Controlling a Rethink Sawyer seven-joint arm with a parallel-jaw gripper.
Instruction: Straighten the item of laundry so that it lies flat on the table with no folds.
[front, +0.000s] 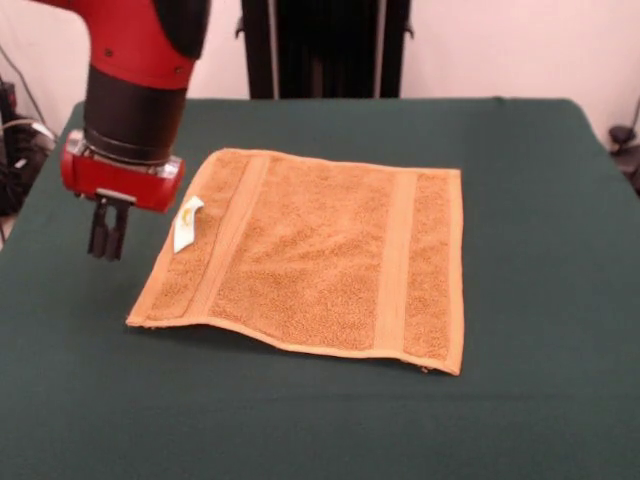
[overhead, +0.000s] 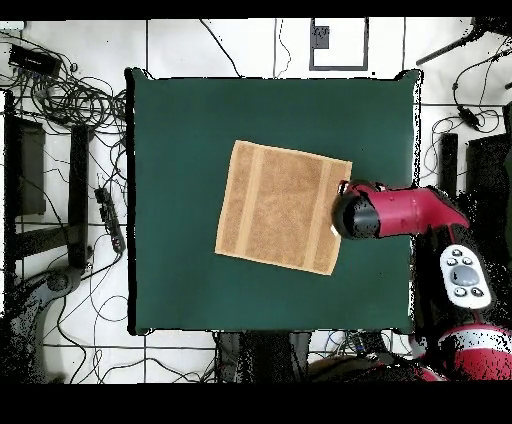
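Just beside the tagged edge of the square orange-tan terry towel (front: 318, 255), the red-and-black arm's gripper (front: 107, 243) hung with its jaws drawn nearly together, gripping nothing and clear of the cloth. That towel lay spread flat, mid-way across the dark green surface (front: 540, 200), white tag (front: 187, 221) up.

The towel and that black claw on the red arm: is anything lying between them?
No. In the front view only bare green table separates the gripper from the towel; the nearest part is its white tag.
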